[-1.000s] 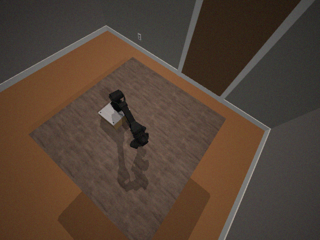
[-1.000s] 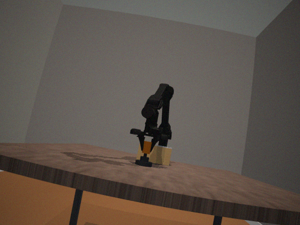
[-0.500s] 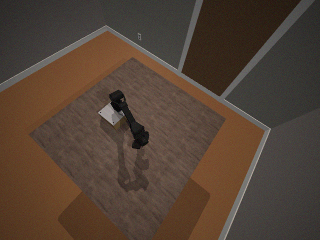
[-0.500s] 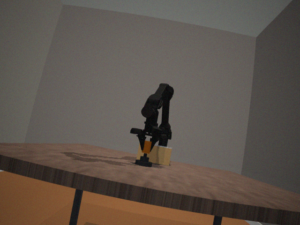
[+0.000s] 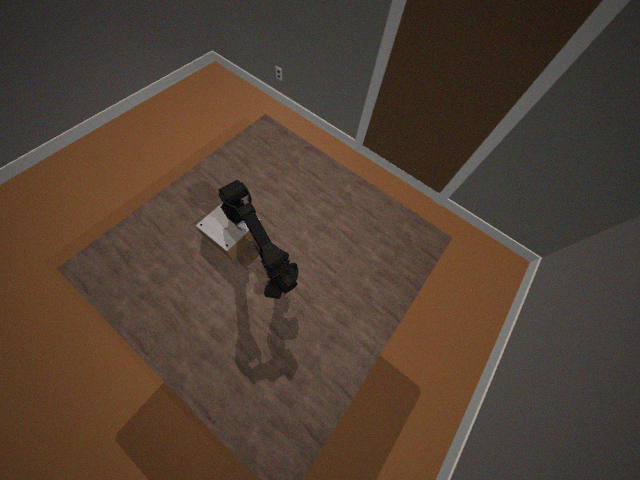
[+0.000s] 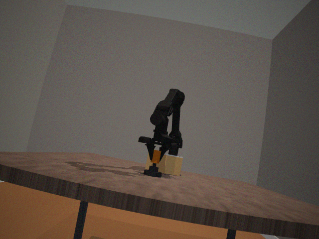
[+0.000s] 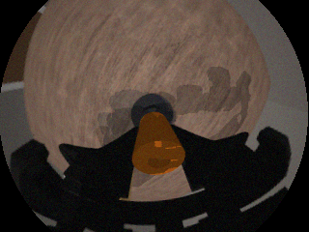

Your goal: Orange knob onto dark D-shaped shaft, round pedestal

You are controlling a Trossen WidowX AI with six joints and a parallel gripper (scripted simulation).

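The orange knob (image 6: 156, 156) (image 7: 158, 155) is upright between the fingers of my gripper (image 6: 156, 160) (image 7: 154, 129), which is shut on it. The dark shaft (image 6: 154, 165) stands straight under the knob in the exterior view. The knob's lower end is at the shaft's top, touching or nearly so; I cannot tell which. A short dark length of shaft shows between the knob and the stepped round pedestal (image 6: 152, 174) (image 7: 138, 112). The knob's hole and both flat sides are hidden. In the top view the arm hides the knob and pedestal.
The arm's base stands on a pale yellow block with a white top (image 5: 212, 225) (image 6: 173, 166), close behind the pedestal in the exterior view. The wooden table (image 5: 330, 217) (image 6: 206, 191) carries the arm's shadows.
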